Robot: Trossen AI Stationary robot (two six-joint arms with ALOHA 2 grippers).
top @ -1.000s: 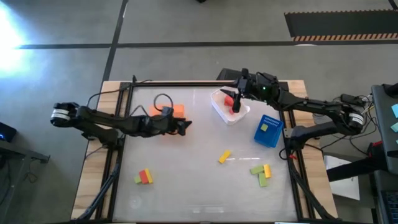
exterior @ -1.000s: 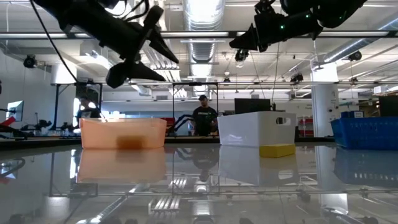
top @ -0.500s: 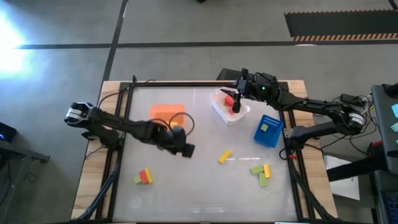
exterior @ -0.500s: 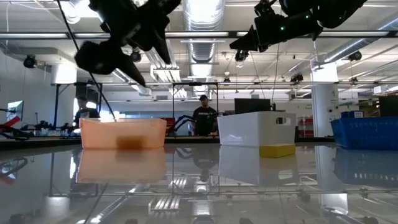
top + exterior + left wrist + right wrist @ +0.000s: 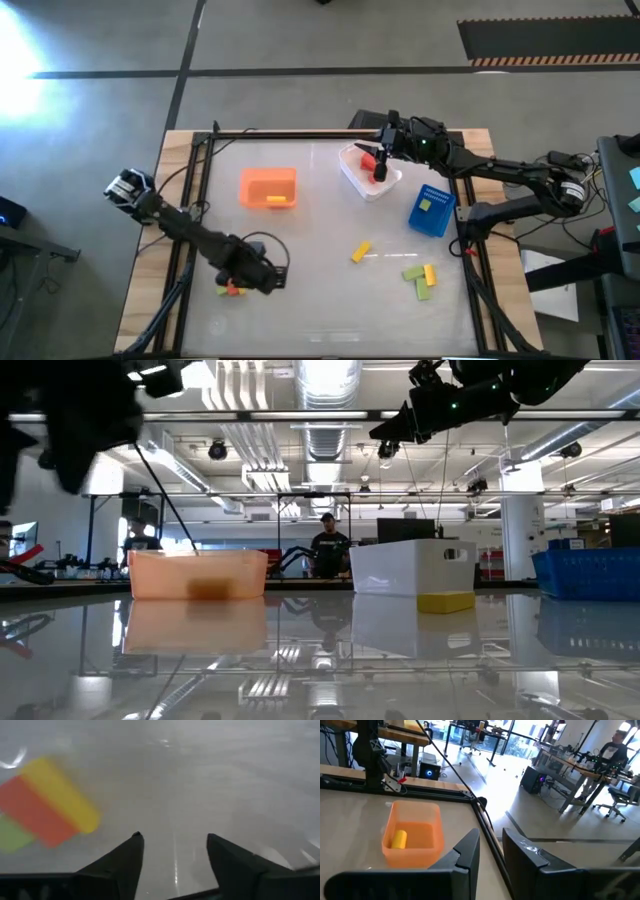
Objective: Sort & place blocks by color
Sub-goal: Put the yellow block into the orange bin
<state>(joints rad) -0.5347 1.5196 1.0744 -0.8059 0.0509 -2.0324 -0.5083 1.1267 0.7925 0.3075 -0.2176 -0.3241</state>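
Hovering open and empty, the left gripper (image 5: 172, 851) needed centring over the small rectangular red block (image 5: 35, 810), squeezed between yellow and green neighbours, before closing.

The right gripper (image 5: 382, 158) hung above the white plastic bin (image 5: 362, 185); whether it held anything, I could not tell.

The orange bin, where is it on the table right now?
In the high view the orange bin sits on the table's far left part, left of the white bin, with a yellow block inside it.

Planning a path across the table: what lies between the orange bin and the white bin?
Nothing: in the high view only bare tabletop separates the orange bin from the white bin.
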